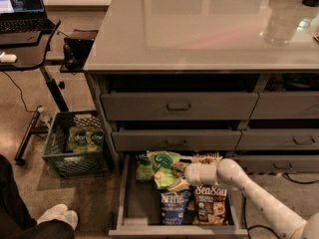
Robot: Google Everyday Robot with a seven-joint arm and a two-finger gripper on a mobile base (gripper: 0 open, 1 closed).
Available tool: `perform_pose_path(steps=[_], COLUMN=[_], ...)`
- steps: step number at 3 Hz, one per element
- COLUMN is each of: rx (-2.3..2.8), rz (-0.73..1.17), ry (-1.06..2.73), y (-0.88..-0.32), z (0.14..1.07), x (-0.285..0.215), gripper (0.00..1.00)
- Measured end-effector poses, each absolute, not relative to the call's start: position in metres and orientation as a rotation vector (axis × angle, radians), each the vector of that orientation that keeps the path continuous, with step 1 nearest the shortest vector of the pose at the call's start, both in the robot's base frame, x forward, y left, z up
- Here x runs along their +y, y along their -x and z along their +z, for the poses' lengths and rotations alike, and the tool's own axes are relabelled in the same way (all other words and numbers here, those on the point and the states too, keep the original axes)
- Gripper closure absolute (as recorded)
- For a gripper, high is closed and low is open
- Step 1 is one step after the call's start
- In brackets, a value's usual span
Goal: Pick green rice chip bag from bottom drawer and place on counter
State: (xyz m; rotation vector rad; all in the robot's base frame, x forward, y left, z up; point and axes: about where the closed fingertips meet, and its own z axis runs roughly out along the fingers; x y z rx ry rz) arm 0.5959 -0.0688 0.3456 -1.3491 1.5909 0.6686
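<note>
The green rice chip bag (163, 168) hangs tilted over the back of the open bottom drawer (130, 203), raised above the other bags. My gripper (178, 172) comes in from the right on its white arm and is shut on the bag's right edge. A second green bag (144, 165) lies behind it at the drawer's back left. The glossy grey counter (199, 24) spreads above the drawer stack.
A blue Kettle bag (174, 205) and a brown Sea Salt bag (210, 203) lie at the drawer's front. Closed drawer fronts (177, 106) sit above. A green crate (77, 148) holding green bags stands on the floor left. A black desk with laptop (22, 14) is far left; a person's feet (55, 218) at bottom left.
</note>
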Motion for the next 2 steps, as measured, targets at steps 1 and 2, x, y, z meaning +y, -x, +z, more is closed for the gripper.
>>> perform_pose_path(steps=[1,2], rx=[1.562,1.555], rz=[0.782,0.799], ry=[1.402,1.412], y=[-0.5633,-0.5592], z=[0.3603,0.3603], x=[-0.0711,-0.0687], gripper=[1.0,1.0])
